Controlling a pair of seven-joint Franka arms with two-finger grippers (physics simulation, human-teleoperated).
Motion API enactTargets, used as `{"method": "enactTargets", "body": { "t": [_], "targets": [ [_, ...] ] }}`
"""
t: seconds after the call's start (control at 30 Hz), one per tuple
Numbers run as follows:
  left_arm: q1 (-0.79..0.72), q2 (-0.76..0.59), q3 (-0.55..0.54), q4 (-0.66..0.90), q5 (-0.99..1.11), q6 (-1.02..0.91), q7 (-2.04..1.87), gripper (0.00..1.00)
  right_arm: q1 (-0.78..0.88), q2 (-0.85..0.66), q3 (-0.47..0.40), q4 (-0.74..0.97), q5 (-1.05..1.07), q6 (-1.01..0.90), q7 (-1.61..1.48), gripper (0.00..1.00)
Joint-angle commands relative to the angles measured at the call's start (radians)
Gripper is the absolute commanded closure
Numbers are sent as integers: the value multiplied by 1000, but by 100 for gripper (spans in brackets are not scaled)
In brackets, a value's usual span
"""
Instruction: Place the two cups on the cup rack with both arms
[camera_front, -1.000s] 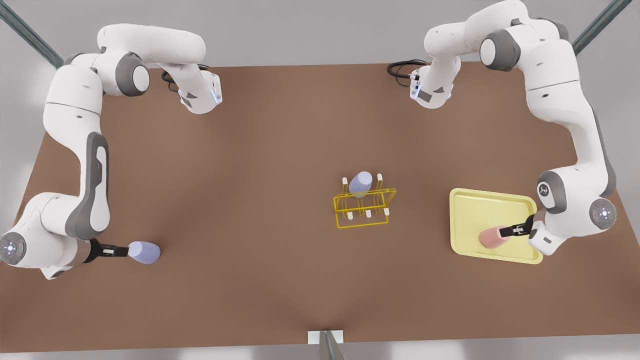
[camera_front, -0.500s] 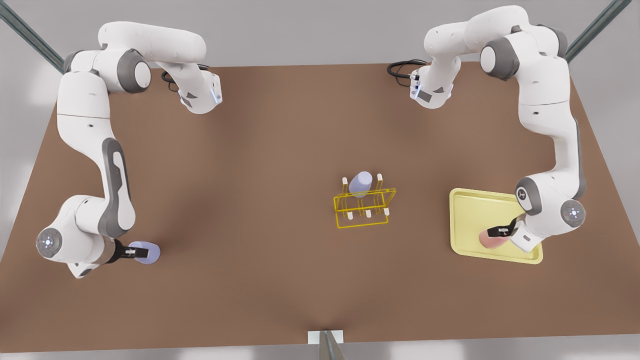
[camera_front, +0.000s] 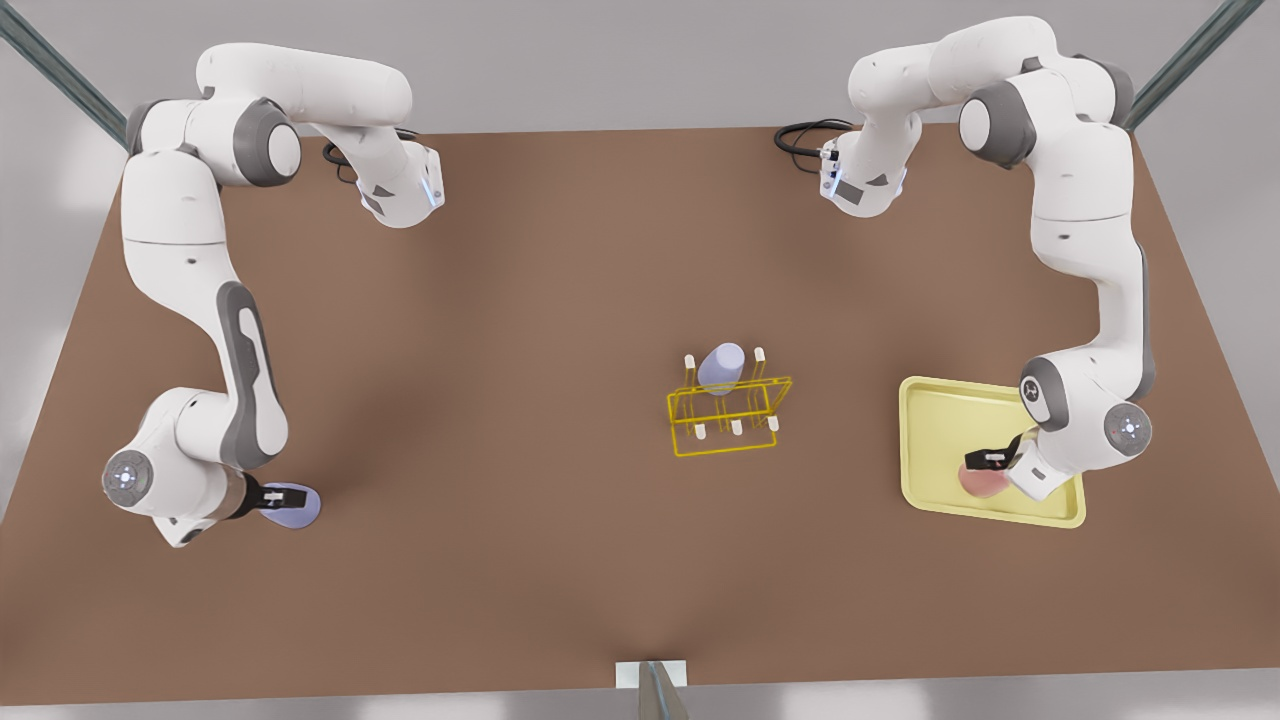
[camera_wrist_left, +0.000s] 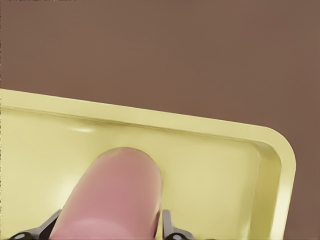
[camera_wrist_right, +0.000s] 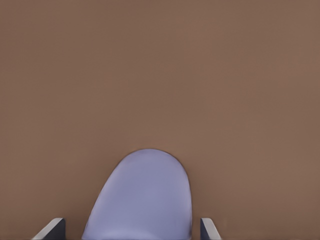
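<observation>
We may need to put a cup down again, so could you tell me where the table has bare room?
The widest bare stretch of table lies between the lavender-blue cup at the right gripper and the cup rack. A narrower strip separates rack and yellow tray. The tray's near corner is crowded: the left gripper straddles the pink cup. One rack peg holds a cup.

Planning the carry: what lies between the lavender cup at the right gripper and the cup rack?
In the front view, bare brown table separates the lavender cup, at the right gripper, from the cup rack.
</observation>
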Motion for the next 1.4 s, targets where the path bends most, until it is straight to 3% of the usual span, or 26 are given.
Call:
{"method": "enactTargets", "body": {
  "t": [0.0, 0.2, 0.3, 0.5, 0.63, 0.73, 0.93, 1.1, 1.3, 1.33, 1.37],
  "targets": [
    [0, -5, 0, -1, -5, -3, 20, 21, 0, 0, 0, -8, 0, 15, -21, 0],
    [-2, -13, -1, 5, -5, -3, 5, 21, -3, 13, 0, -33, 0, 28, -21, 0],
    [-17, -81, -3, 7, -5, -145, -96, 21, -3, 16, -5, -33, 0, 28, -21, 0],
    [-55, -93, -10, 71, -9, -278, -180, 21, -1, 21, -5, -33, 0, 28, -21, 0],
    [-156, -91, -147, 165, 10, -330, -578, 21, -3, 16, -5, -22, 2, 15, -22, 16],
    [-196, -68, -201, 285, 9, -330, -805, 21, -5, 16, -3, -17, 3, 15, -21, 17],
    [-247, -94, -350, 288, 7, -441, -963, 21, 2, -8, 8, 7, 6, -18, -33, 17],
    [-287, -93, -351, 300, 56, -583, -971, 21, 71, -37, 34, 43, 20, -58, -25, 17],
    [-314, -85, -353, 288, 58, -548, -974, 20, 245, -74, 34, 104, 123, -85, -24, 16],
    [-314, -85, -353, 288, 56, -548, -974, 18, 272, -80, 34, 112, 146, -94, -19, 16],
    [-316, -84, -353, 288, 53, -545, -974, 0, 293, -80, 34, 115, 160, -94, -17, 16]
  ]
}}
